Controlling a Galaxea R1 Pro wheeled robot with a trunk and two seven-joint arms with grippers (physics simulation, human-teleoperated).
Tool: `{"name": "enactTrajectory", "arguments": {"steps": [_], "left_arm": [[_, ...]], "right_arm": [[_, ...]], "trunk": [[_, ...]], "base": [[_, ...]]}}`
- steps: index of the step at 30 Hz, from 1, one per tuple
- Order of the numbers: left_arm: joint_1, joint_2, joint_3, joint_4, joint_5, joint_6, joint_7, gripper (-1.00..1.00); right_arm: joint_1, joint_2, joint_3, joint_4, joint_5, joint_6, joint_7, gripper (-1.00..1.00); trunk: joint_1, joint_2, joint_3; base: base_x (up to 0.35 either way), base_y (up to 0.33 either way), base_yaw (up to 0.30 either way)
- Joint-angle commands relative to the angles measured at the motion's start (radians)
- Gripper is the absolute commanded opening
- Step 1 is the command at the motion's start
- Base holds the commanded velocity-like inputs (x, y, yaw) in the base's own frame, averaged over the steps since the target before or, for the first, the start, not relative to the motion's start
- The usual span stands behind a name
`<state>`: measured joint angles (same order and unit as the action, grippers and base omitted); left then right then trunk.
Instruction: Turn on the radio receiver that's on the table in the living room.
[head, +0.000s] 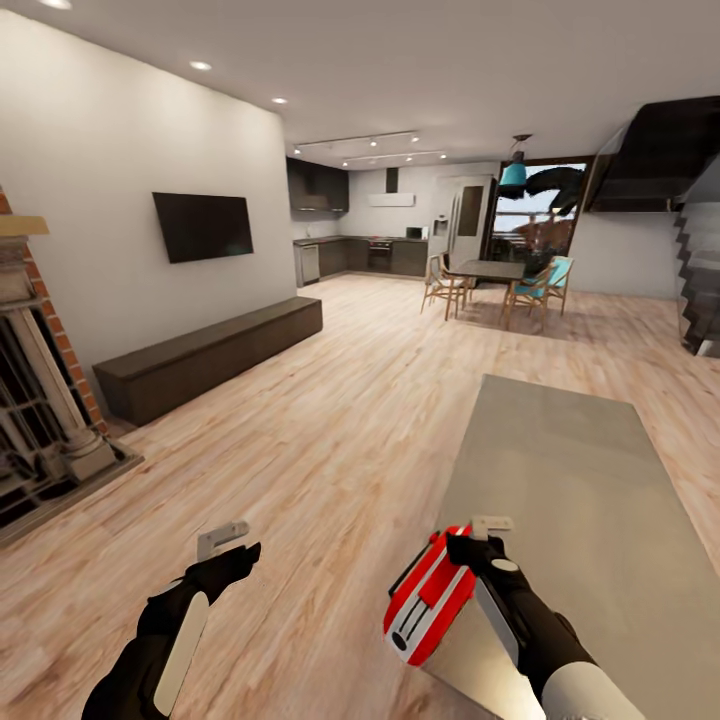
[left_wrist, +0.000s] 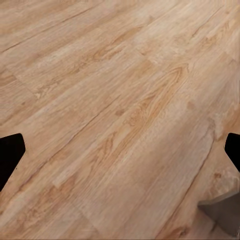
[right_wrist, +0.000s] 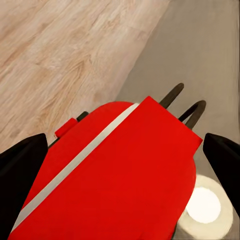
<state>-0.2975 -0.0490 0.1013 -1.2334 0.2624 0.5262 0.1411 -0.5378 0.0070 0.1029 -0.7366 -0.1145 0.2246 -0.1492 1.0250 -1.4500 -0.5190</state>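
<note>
Radio receiver (head: 432, 596): glossy red with a white band, tilted at the near corner of the grey surface (head: 590, 470), partly past its edge over the wooden floor (head: 340, 420).
Right end effector (head: 490, 530): fingers closed on either side of the receiver, holding it.
Left end effector (head: 224, 538): fingers apart, holding nothing, above the floor.

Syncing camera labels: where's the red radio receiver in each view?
Head view: the radio receiver sits low, right of centre, at the grey table's near-left edge, in the right gripper.
Left wrist view: not in it.
Right wrist view: radio receiver takes up the lower middle.
Shared landmark: the wooden floor.
</note>
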Motion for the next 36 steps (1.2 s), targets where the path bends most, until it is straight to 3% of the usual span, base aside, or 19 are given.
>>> {"name": "enactTrajectory", "arguments": {"steps": [1, 4, 13, 15, 17, 19, 22, 36], "left_arm": [[0.000, 0.000, 0.000, 0.000, 0.000, 0.000, 0.000, 1.00], [0.000, 0.000, 0.000, 0.000, 0.000, 0.000, 0.000, 1.00], [0.000, 0.000, 0.000, 0.000, 0.000, 0.000, 0.000, 1.00], [0.000, 0.000, 0.000, 0.000, 0.000, 0.000, 0.000, 1.00], [0.000, 0.000, 0.000, 0.000, 0.000, -0.001, 0.000, 1.00], [0.000, 0.000, 0.000, 0.000, 0.000, -0.001, 0.000, 1.00], [0.000, 0.000, 0.000, 0.001, 0.000, -0.001, 0.000, 1.00], [0.000, 0.000, -0.003, 0.041, 0.006, -0.022, -0.001, 1.00]], "right_arm": [[0.000, -0.001, -0.040, -0.001, -0.005, -0.001, 0.003, -1.00], [0.000, -0.002, -0.093, -0.001, -0.003, -0.001, 0.057, -1.00], [0.000, -0.002, -0.113, -0.001, -0.003, -0.001, 0.086, -1.00], [0.000, -0.002, -0.134, -0.001, -0.003, -0.001, 0.086, -1.00], [0.001, -0.002, -0.192, -0.002, -0.004, -0.001, 0.087, -1.00], [0.001, -0.002, -0.224, -0.002, -0.003, -0.001, 0.089, -1.00], [0.000, -0.002, -0.253, -0.003, -0.002, -0.001, 0.093, -1.00], [0.001, 0.002, -0.240, -0.003, 0.006, -0.001, 0.095, -1.00]], "trunk": [[0.000, 0.000, 0.000], [0.000, 0.000, 0.000], [0.000, 0.000, 0.000], [0.000, 0.000, 0.000], [0.000, 0.000, 0.000], [0.000, 0.000, 0.000], [0.000, 0.000, 0.000], [0.000, 0.000, 0.000]], "base": [[0.241, 0.265, 0.000], [0.255, 0.253, 0.000], [0.274, 0.230, 0.000], [0.278, 0.223, 0.000], [0.278, 0.222, 0.000], [0.278, 0.222, 0.000], [0.279, 0.221, 0.000], [0.203, 0.239, 0.000]]}}
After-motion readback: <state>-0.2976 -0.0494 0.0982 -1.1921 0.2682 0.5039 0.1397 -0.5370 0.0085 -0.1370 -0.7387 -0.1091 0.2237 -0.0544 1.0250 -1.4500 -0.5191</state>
